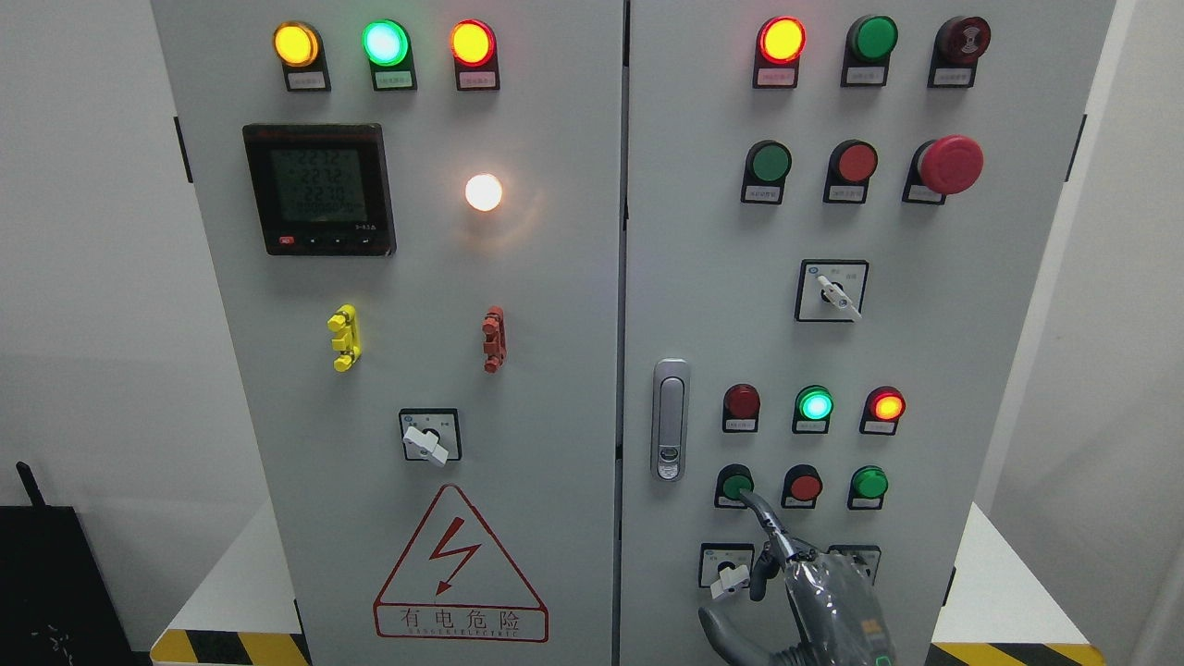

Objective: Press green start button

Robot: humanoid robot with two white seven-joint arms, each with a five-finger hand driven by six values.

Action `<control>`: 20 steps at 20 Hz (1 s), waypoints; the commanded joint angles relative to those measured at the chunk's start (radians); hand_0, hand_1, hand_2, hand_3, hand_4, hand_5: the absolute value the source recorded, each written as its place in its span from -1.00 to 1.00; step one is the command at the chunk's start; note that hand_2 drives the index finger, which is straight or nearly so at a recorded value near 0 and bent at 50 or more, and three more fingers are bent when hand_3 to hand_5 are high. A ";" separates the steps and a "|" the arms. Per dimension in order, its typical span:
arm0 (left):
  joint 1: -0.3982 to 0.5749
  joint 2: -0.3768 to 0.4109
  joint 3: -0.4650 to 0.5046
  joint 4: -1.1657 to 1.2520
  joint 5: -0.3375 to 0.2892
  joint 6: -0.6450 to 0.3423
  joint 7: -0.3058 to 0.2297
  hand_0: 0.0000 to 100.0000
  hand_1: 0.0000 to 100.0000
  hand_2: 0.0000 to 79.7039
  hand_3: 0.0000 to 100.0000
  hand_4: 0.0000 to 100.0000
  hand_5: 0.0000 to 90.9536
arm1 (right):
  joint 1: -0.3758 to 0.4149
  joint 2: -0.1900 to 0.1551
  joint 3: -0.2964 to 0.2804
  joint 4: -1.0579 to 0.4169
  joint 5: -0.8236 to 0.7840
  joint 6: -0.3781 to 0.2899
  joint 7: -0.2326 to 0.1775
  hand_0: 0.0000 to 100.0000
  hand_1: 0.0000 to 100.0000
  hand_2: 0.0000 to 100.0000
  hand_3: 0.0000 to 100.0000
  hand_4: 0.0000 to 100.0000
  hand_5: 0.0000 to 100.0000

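Observation:
A green push button (pixel 735 482) sits at the left of the lower button row on the right cabinet door (pixel 925 351). My right hand (pixel 786 564) comes up from the bottom edge, right of the middle. Its index finger (pixel 760 513) is stretched up and left, and the tip touches the lower right edge of that green button. The other fingers are curled in and hold nothing. A green lamp (pixel 815 404) glows in the row above. The left arm is out of view.
A red button (pixel 804 486) and another green button (pixel 869 482) sit right of the touched one. A white selector switch (pixel 730 577) is just left of my hand. A door handle (pixel 670 419) is further left. A red mushroom stop button (pixel 950 165) is up high.

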 commanded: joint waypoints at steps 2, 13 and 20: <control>0.000 0.000 0.000 0.000 0.000 0.000 0.000 -0.76 0.11 -1.00 -1.00 -1.00 -1.00 | -0.019 0.001 0.003 0.047 0.002 0.000 0.000 -0.87 -0.83 -1.00 0.55 0.38 0.37; 0.000 0.000 0.000 0.001 0.000 0.000 0.000 -0.76 0.11 -1.00 -1.00 -1.00 -1.00 | -0.024 0.001 0.000 0.056 0.002 0.000 -0.009 -0.87 -0.83 -1.00 0.55 0.37 0.37; 0.000 0.000 0.000 0.000 0.000 0.000 0.000 -0.76 0.11 -1.00 -1.00 -1.00 -1.00 | -0.022 0.001 0.002 0.039 -0.008 -0.006 -0.012 -0.87 -0.83 -1.00 0.55 0.37 0.36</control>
